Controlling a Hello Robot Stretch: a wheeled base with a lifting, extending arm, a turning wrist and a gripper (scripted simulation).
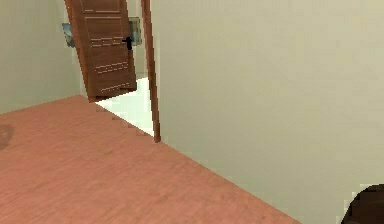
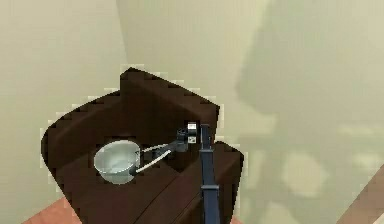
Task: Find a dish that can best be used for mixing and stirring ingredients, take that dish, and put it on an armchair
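A cream wall (image 2: 300,80) rises behind and to the right of the fingers (image 2: 158,150), turning a corner up and to their left. Reddish wooden floor (image 1: 90,170) spreads ahead of the robot, well apart from the fingers, and runs along more cream wall to a doorway.

The armchair (image 2: 160,100) is dark brown and bulky and sits in the corner. Its back stands beyond the fingers, one armrest is out past their tips, and the other is on the near side where the arm crosses it. The seat shows directly behind them. A dark shape (image 1: 365,205) sits in the forward view's bottom right corner; I cannot tell what it is.

A brown panelled door (image 1: 105,45) hangs ajar in the doorway, with a slim brown door frame (image 1: 150,70) post at its right. Both are far from the fingers.

The arm (image 2: 208,180) is a dark square bar that climbs from the bottom edge to the base of the fingers.

The bowl (image 2: 115,160) is pale grey-white, round and upright. It lies on the armchair's seat right at the fingers' tips. One finger ends at its rim and the other runs by its near side — touching or just beside, I cannot tell. Whether the fingers grip it, or anything at all, I cannot tell either.

Two white squares (image 2: 190,132) with black marks sit just right of the fingers' root. A small dark handle (image 1: 127,41) sits on the door's edge.
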